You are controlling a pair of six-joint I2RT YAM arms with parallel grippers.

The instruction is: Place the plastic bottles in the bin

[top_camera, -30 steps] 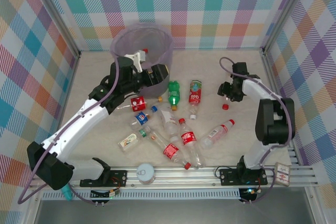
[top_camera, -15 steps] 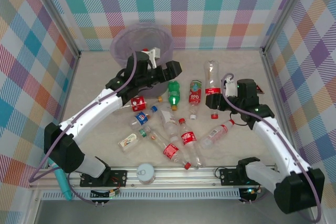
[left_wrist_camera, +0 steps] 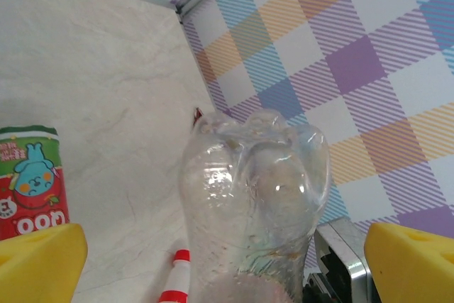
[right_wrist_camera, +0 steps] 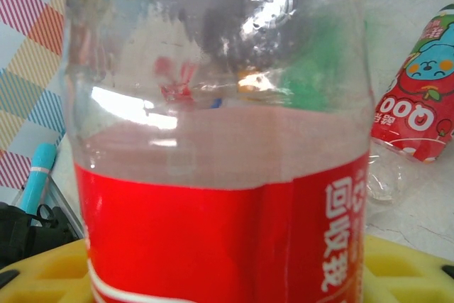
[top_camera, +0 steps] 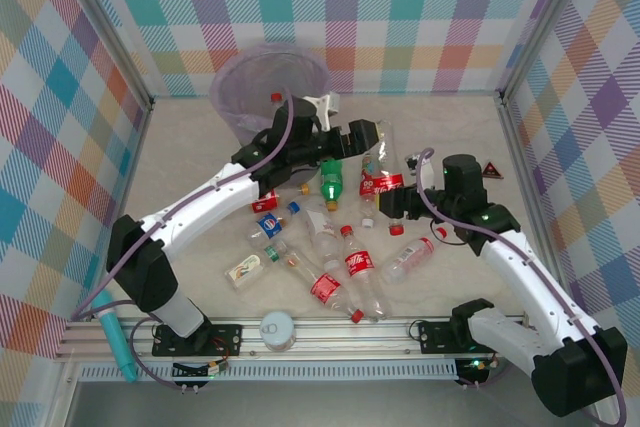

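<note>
My right gripper (top_camera: pixel 392 201) is clamped on a clear red-label bottle (top_camera: pixel 381 184), raised just right of the bin (top_camera: pixel 228 97). My left gripper (top_camera: pixel 372 137) is wide open just short of its base, not touching. Other bottles (top_camera: pixel 357 265) lie on the tabletop (top_camera: pixel 180 157) in front of the bin.

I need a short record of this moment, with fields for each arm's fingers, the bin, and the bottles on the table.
right fingers: shut on a clear bottle with red label, lifted off the table
left fingers: open wide, just short of that bottle's base, not touching it
bin: at the far side, behind the left arm
bottles on table: several lying in a loose group, one green bottle among them
</note>
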